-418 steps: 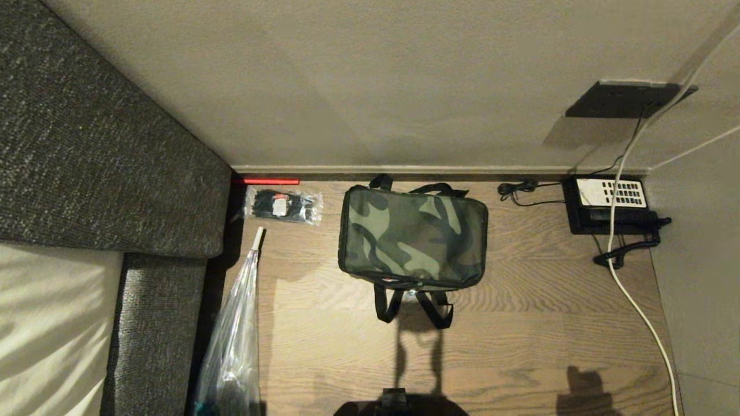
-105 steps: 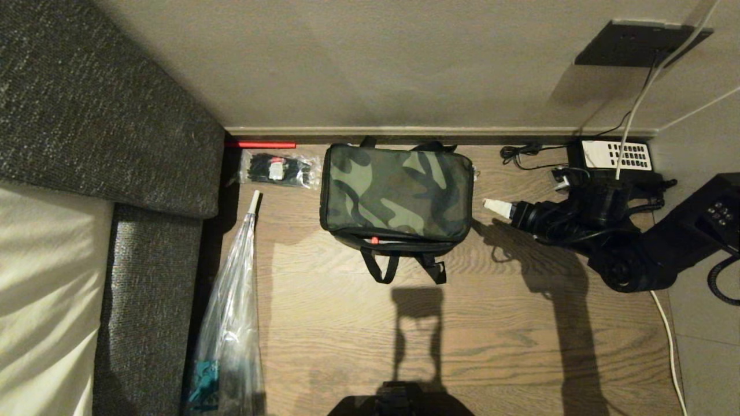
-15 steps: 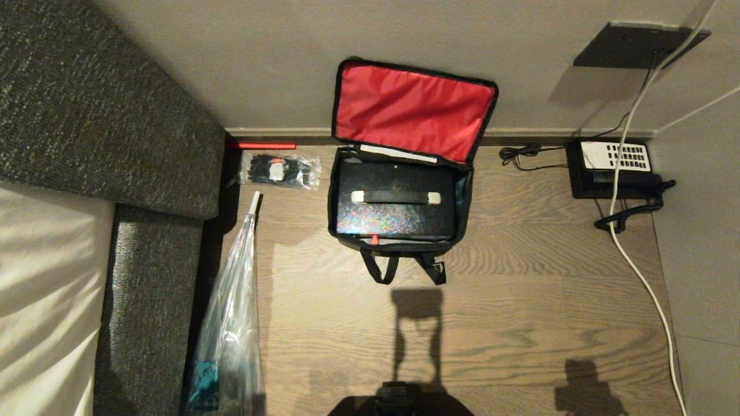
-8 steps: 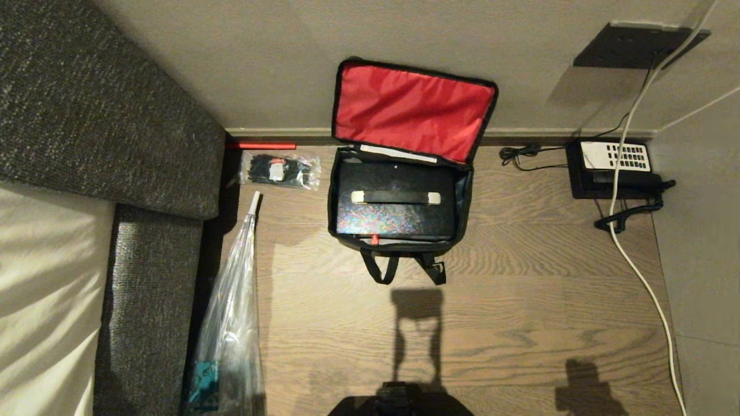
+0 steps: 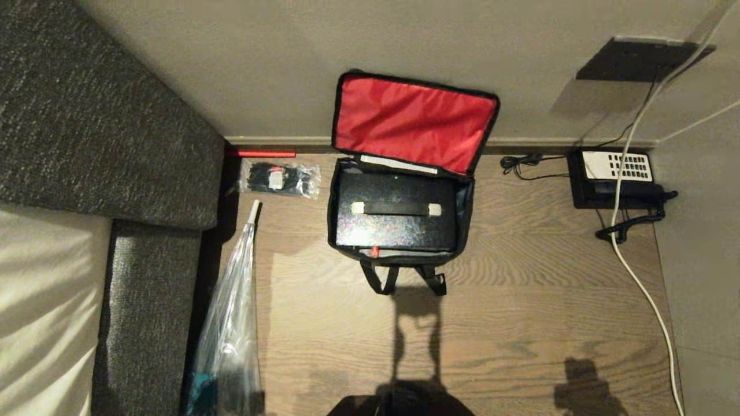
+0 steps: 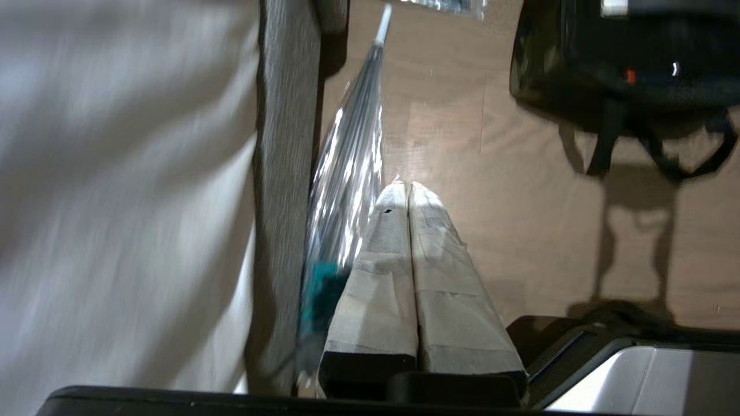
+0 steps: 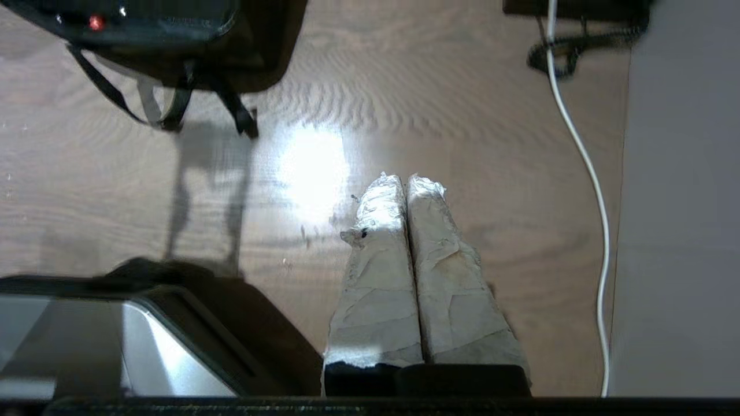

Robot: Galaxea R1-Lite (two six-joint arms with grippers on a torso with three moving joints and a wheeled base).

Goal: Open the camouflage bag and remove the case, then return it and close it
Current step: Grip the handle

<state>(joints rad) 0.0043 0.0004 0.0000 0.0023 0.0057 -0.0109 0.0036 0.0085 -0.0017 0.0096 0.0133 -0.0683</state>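
Claws [image 6: 408,186] [image 7: 404,179] closed, parked above floor [image 7: 404,104]

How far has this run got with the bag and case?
Opening looks done: the camouflage bag has its red-lined lid up against the wall. Nothing is in hand: the left hand and right hand hang shut over bare floor. The case lies inside the bag, not yet taken out; removing, returning and closing remain.
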